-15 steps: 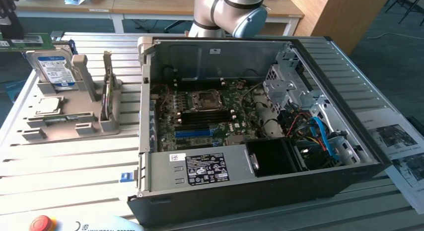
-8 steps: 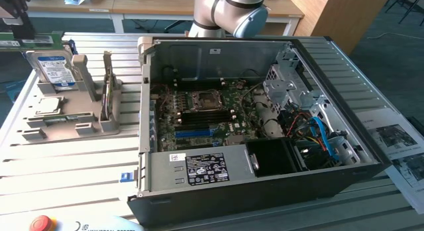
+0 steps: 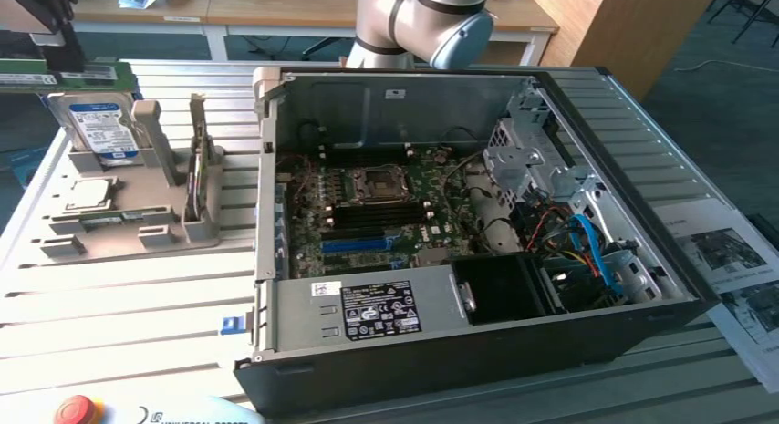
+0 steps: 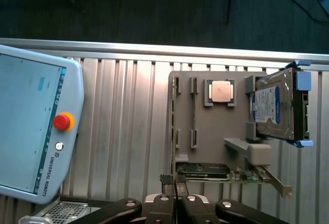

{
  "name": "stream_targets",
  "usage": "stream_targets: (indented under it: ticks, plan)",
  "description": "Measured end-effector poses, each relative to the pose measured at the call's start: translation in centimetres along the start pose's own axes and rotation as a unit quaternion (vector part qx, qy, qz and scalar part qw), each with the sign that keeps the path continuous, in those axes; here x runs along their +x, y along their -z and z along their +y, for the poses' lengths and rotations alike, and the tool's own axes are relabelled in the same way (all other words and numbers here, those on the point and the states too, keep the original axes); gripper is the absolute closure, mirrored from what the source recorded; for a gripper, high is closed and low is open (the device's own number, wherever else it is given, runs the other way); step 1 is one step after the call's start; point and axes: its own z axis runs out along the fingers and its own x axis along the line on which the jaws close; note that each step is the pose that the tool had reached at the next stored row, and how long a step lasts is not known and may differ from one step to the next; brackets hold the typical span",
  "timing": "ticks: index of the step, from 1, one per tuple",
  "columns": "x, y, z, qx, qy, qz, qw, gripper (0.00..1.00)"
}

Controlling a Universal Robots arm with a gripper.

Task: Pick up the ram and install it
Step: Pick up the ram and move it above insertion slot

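Hanging in the gripper [image 3: 58, 59] above the far corner of the bench [image 3: 122, 305], the ram [image 3: 67, 77] was up off its grey holder [image 3: 122, 232] and not yet in the computer. In the exterior view it showed as a long green stick with a pale label, its long axis running roughly level along that view's left-to-right line, just over the hard drive [image 3: 98, 123] that stood upright in the holder. In the wrist view it was seen edge-on, a thin dark line with a bit of green board pinched between the two fingers, so the gripper was clenched on the ram and not released. Beneath it in that view lay the holder with another ram stick in one of its narrow slots, the square processor chip [image 4: 220, 91] in its pocket, the hard drive, and a card [image 4: 203, 171] along the near edge. The open computer case [image 3: 487, 351] lay toward the exterior view's right of the ram, well apart from it, with the motherboard [image 3: 378, 205] facing up inside. The long slots below the processor socket, probably the memory slots, also ran roughly left to right in that view, so the stick seemed to lie near parallel to them. A touch-screen control pad [image 4: 31, 121] with a red button rested on the bench beside the holder.
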Motion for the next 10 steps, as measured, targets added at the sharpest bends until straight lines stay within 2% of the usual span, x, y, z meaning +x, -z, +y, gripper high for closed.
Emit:
stream_targets:
  ticks: [10]
  plan:
    - [0.1, 0.16, -2.1, -0.0076, 0.0, -0.0003, 1.0, 0.88]
